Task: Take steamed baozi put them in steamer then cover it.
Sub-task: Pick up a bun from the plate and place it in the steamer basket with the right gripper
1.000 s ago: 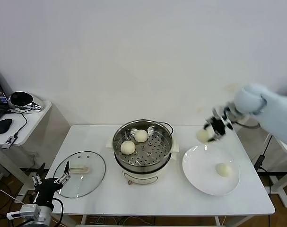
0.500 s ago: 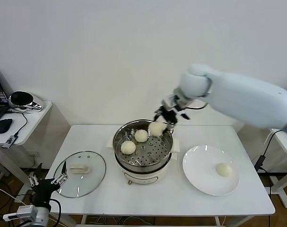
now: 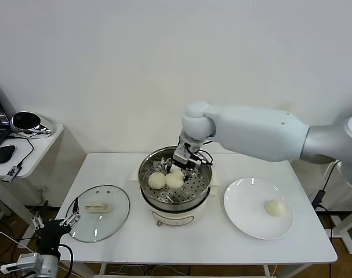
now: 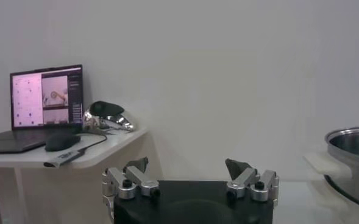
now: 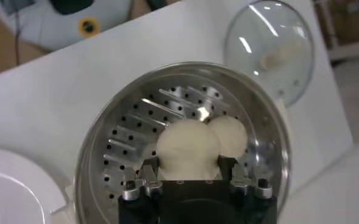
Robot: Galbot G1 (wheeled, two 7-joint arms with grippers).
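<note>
Cream-white smooth baozi (image 5: 188, 148) clamped in right end effector (image 5: 189, 171).

The head camera looks forward and down from well above the white tabletop (image 3: 164, 243), taking in the whole steamer (image 3: 176, 200) at mid-distance. The right wrist camera hangs close over that same steamer (image 5: 100, 158), looking down into its perforated tray. The left wrist camera sits low beside the tabletop, facing level toward the wall, catching only the steamer's rim (image 4: 350, 143) and a laptop (image 4: 42, 100) beyond.
</note>
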